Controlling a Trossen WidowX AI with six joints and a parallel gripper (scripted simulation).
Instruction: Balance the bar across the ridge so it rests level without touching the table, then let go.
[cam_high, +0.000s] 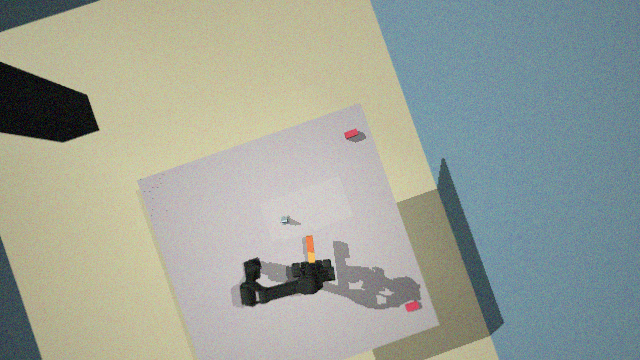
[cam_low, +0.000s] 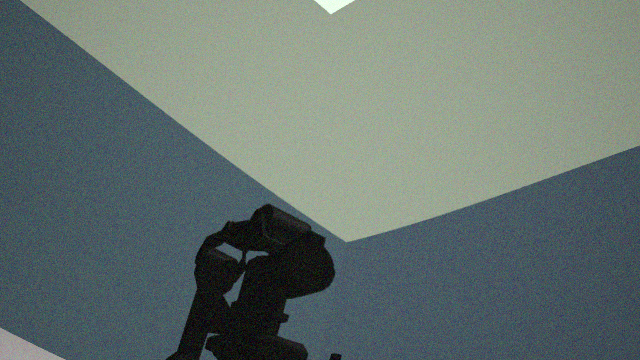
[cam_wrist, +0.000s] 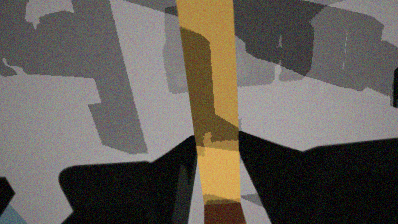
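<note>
The bar (cam_high: 310, 244) (cam_wrist: 218, 170) is long and narrow, with an orange stretch and a yellow stretch in the top view; its lower end looks dark red in the wrist view. My gripper (cam_high: 312, 264) (cam_wrist: 216, 138) is shut on the yellow part of the bar. The bar's shadow stands apart from it, so it is held above the table. The ridge looks like the small pale blue-grey piece (cam_high: 284, 219), up and left of the bar in the top view; the bar is not over it. The bar's far part is hidden under the gripper in the top view.
One red block (cam_high: 351, 133) is near the table's upper right corner and another red block (cam_high: 412, 306) near its lower right corner. A paler rectangle (cam_high: 320, 197) marks the table (cam_high: 210, 190) beside the ridge. The dark arm (cam_high: 282, 291) (cam_low: 260, 290) reaches in from the left.
</note>
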